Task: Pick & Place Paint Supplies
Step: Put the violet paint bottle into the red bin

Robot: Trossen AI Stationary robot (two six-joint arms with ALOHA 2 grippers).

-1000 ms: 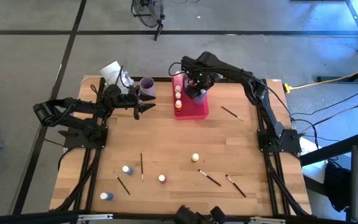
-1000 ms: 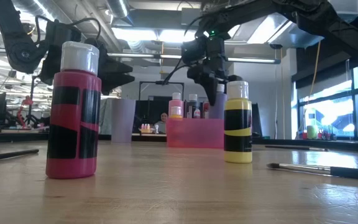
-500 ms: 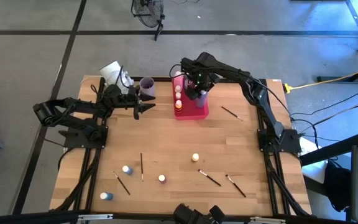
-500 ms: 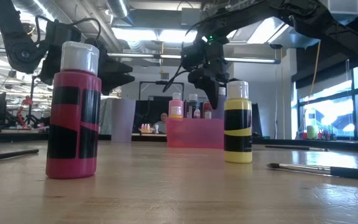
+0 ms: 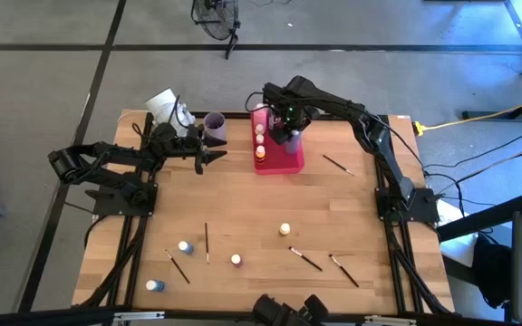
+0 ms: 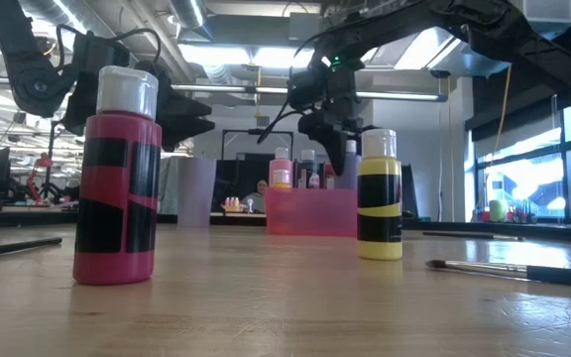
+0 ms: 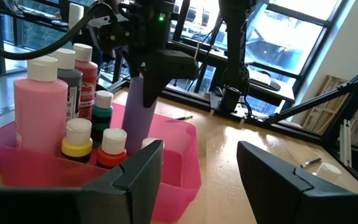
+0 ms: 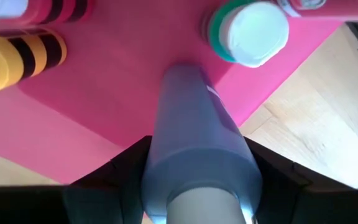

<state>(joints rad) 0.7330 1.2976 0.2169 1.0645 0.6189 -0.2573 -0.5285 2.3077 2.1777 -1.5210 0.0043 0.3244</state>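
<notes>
The right gripper (image 5: 285, 134), near the high view's top centre, is clamping a purple light-capped paint bottle (image 7: 140, 106) over the pink-red rectangular tray (image 5: 284, 161). It should be lowering upright into the tray. The left gripper (image 5: 217, 154) is waiting open, left of the tray.

Both arms were dark, near-black, built of boxy jointed links on black frame rails running along the table (image 5: 243, 208) sides. Right arm (image 5: 352, 113): a small green indicator light glowed on the wrist housing, above the pink tray (image 5: 284, 161); black cables looped beside it. Left arm (image 5: 116, 163): a white wrapped part sat near the lilac cup (image 5: 214, 127). Left gripper (image 7: 197, 177) fingers (image 7: 138, 171) were matte black, angular, wedge-shaped.
</notes>
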